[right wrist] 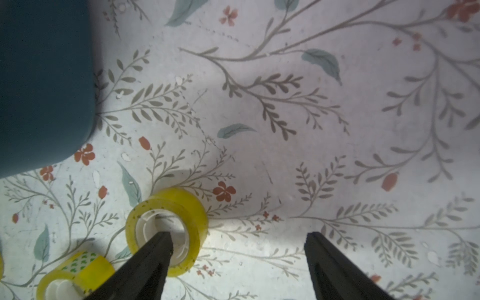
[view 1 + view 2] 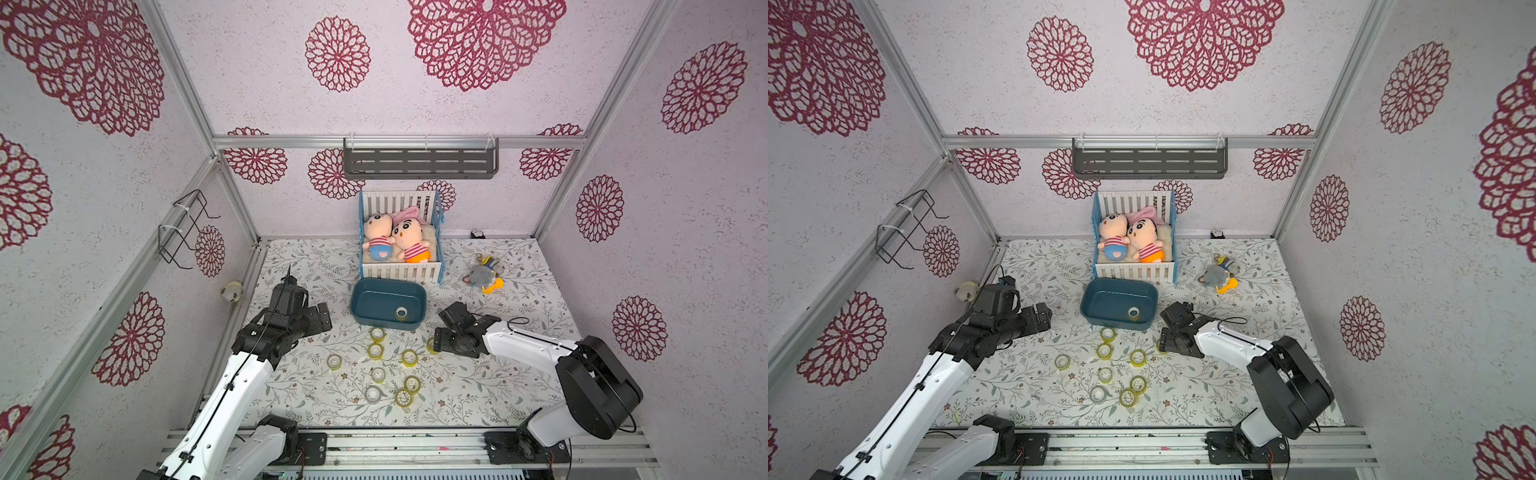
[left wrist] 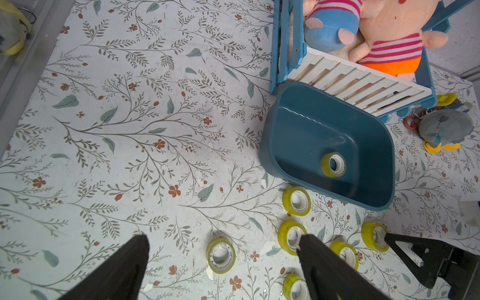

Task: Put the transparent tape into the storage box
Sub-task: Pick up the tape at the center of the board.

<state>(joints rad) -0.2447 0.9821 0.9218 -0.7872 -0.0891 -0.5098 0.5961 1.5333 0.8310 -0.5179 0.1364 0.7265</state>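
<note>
The storage box [image 2: 376,301] [image 2: 1108,297] is a teal tub in front of the crib, and one roll of transparent tape [image 2: 401,312] [image 3: 333,165] lies inside near its front wall. Several more yellowish rolls lie on the floral table in front of it. My right gripper [image 2: 442,328] [image 1: 239,235] is open, low over the table just right of the box. One of its fingers stands over the core of a roll [image 1: 193,207]. My left gripper [image 2: 321,318] [image 3: 222,237] is open, left of the box, with a roll [image 3: 220,255] seen between its fingers on the table below.
A white-slatted blue crib [image 2: 401,272] with two plush dolls stands behind the box. A grey plush toy [image 2: 484,274] lies at the back right and a small pale toy [image 2: 232,291] at the left edge. A grey shelf [image 2: 419,162] hangs on the back wall.
</note>
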